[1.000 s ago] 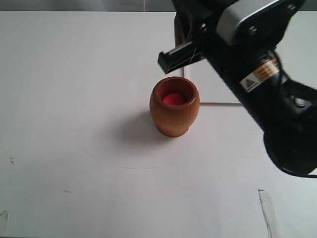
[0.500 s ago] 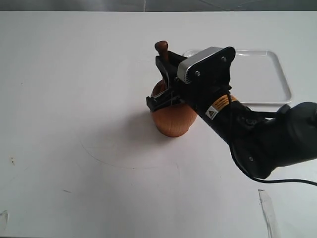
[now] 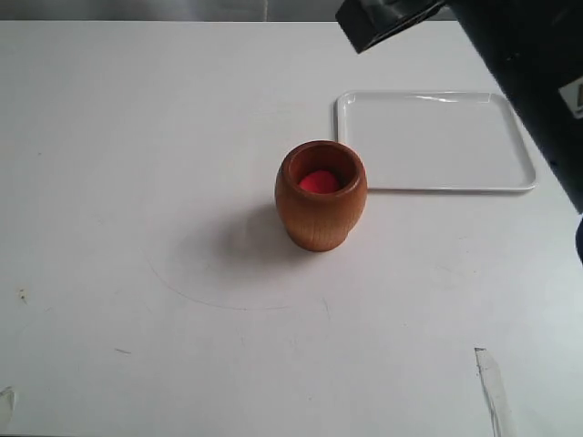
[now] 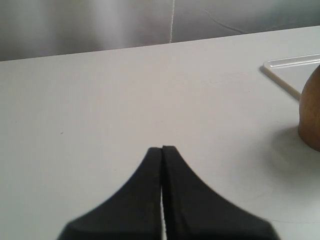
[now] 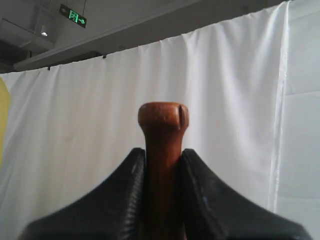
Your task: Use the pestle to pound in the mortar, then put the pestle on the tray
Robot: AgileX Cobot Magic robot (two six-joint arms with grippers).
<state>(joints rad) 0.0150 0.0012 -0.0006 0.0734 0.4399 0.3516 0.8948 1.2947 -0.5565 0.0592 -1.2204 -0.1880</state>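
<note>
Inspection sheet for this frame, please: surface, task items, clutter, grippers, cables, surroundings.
Surface: white table, lightly scuffed, with one pale streak.
Job's things: mortar upright with a red ball inside; tray just beside it, nothing visible on it; pestle out of the mortar, in the right gripper.
Clutter: nothing seen.
Grippers: left gripper shut and empty, low over the table; right gripper shut on the pestle below its knob.
Cables: nothing seen.
Surroundings: white curtain; green sign high up.
</note>
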